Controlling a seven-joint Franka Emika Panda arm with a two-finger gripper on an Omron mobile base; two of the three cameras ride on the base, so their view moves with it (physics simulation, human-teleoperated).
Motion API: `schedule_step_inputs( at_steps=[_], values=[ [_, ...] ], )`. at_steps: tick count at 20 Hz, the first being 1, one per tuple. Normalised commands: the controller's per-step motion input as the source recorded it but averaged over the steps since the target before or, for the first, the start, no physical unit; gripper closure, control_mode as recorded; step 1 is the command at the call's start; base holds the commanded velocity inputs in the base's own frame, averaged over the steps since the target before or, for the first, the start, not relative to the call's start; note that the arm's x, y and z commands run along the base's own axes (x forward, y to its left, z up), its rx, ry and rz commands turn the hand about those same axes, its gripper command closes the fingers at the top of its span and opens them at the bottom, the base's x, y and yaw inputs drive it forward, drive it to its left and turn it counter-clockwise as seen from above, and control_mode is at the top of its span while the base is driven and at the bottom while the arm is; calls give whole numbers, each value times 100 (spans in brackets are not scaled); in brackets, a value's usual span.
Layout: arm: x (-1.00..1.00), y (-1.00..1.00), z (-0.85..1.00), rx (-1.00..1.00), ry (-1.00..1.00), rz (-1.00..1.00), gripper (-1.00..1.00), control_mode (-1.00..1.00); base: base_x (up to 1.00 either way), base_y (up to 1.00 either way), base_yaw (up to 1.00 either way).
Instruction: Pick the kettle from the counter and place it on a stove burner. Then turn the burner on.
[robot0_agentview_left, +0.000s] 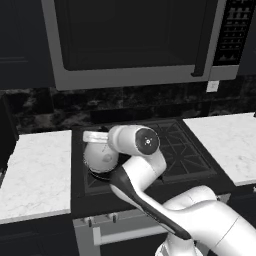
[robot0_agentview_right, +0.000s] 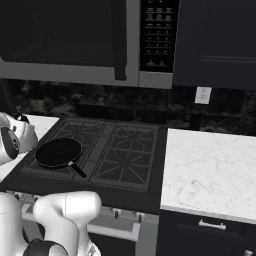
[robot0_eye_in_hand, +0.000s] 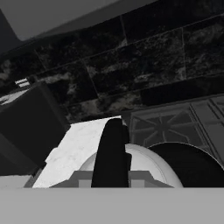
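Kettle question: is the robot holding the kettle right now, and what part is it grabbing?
Yes. The gripper is closed on the kettle, pinching its dark arched top handle, and the kettle hangs beside the black frying pan.

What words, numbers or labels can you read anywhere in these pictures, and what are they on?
No text can be read.
Microwave control panel: rows of small light marks, too small and blurred to read.
Wall outlet: plain plate, no lettering visible.
Kettle, frying pan, cooktop and counter: no labels or brand marks visible.
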Motion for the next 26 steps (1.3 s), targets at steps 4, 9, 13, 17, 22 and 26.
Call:
schedule_step_inputs(
  at_steps=[4, 9, 13, 17, 22, 26],
  values=[
    [0, -79, 0, -23, 0, -7, 100, -100, 0, 0, 0],
    [0, -95, 0, -18, 0, -7, 100, -100, 0, 0, 0],
    [0, -100, 0, -5, 0, -7, 100, -100, 0, 0, 0],
    [0, -99, 0, 0, 0, -3, 100, -100, 0, 0, 0],
    [0, -83, 0, 4, 0, 1, 100, -100, 0, 0, 0],
    [0, -81, -9, 0, 3, 4, 100, -100, 0, 0, 0]
  ],
)
